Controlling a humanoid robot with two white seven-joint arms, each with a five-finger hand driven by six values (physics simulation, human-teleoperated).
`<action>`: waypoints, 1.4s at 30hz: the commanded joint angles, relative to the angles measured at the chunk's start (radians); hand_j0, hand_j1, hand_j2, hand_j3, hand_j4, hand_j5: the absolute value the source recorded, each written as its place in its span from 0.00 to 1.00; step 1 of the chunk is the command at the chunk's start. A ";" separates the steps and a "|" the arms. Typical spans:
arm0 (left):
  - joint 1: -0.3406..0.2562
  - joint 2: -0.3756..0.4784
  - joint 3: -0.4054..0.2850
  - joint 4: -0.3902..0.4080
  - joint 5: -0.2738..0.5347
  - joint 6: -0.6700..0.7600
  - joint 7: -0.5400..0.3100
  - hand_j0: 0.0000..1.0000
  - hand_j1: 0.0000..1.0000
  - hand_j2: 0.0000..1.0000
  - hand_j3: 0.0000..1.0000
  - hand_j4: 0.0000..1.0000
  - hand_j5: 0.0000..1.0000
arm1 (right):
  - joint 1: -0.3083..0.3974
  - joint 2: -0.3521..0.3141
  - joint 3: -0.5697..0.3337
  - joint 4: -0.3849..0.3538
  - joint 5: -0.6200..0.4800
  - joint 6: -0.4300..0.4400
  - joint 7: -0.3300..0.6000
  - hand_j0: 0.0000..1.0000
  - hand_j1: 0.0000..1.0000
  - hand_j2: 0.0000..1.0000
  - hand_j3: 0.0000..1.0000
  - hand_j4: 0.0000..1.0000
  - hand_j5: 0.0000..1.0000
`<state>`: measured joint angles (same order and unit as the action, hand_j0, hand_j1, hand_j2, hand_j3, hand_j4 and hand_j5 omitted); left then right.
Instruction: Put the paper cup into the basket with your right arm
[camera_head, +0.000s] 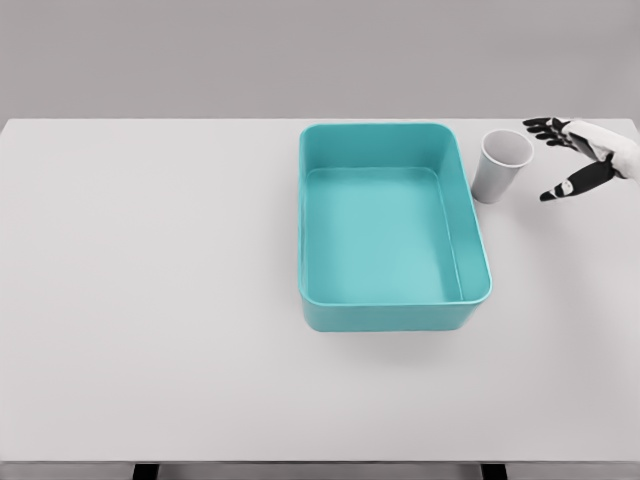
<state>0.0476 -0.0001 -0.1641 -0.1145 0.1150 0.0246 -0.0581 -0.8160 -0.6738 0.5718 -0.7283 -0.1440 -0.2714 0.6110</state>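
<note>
we see the white paper cup (502, 165) upright on the white bench (150, 300) in the upper right of the frame, just beside the right wall of the teal basket (394, 313), outside it. the right hand (580, 158) enters from the right edge, near the cup but apart from it, black fingers (545, 127) spread and holding nothing. the basket sits right of centre.

There is a small gap between the right hand (585, 160) and the cup (501, 165); the basket (394, 318) wall stands just beside the cup.
</note>
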 joint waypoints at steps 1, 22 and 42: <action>0.000 0.000 0.000 -0.001 0.000 0.000 0.000 1.00 1.00 1.00 1.00 1.00 1.00 | 0.000 0.023 -0.004 0.027 -0.008 -0.011 0.000 1.00 1.00 1.00 1.00 1.00 1.00; 0.000 0.000 0.000 -0.001 0.000 0.000 0.000 1.00 1.00 1.00 1.00 1.00 1.00 | -0.034 0.102 -0.004 0.033 -0.011 -0.011 0.000 1.00 1.00 1.00 1.00 1.00 1.00; 0.000 0.000 0.000 0.001 0.000 0.000 0.000 1.00 1.00 1.00 1.00 1.00 1.00 | -0.034 0.114 0.000 0.098 -0.003 -0.026 0.000 1.00 1.00 1.00 1.00 1.00 1.00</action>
<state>0.0476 -0.0001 -0.1640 -0.1148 0.1150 0.0246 -0.0581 -0.8483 -0.5622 0.5735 -0.6320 -0.1419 -0.2978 0.6111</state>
